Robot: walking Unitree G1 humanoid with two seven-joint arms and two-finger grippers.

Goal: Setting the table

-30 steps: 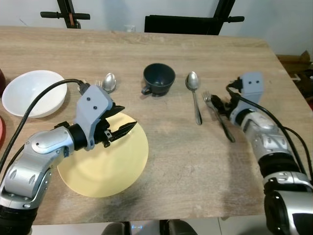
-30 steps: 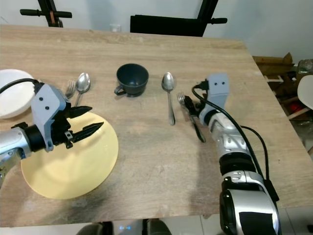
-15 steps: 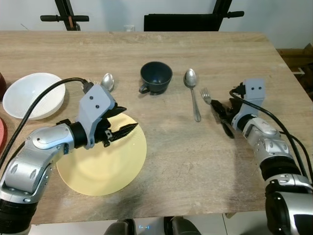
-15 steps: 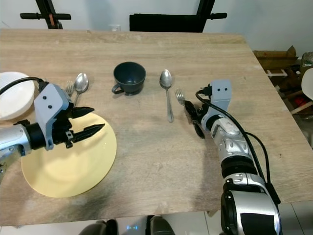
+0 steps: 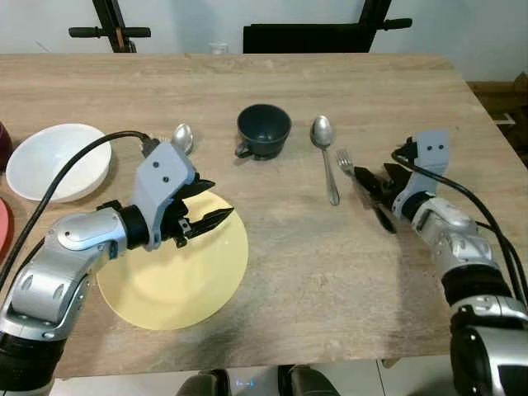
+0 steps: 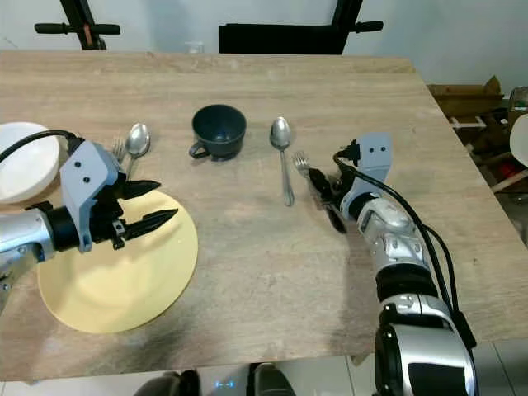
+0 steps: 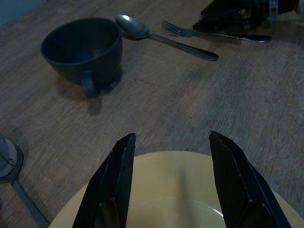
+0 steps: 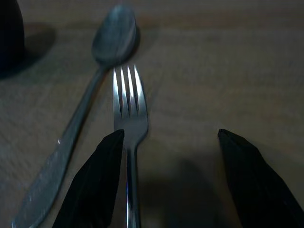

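Fork (image 5: 350, 168) right of centre on table (image 5: 330, 272), beside spoon (image 5: 325, 153) | right pincer (image 5: 378, 183) spread wide over its handle, not grasping | left pincer (image 5: 205, 204) spread above yellow plate (image 5: 177, 285), lower left | step: fork pickup; next: lower, close.

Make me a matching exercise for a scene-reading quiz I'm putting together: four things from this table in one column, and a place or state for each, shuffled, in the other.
Things:
1. dark cup
2. yellow plate
3. fork
4. white bowl

Places or states:
A. under the open left end effector
B. at the table's left edge
C. lying between the fingers of the open right end effector
D. standing between two spoons

Pairs: 1-D, 2-A, 3-C, 4-B
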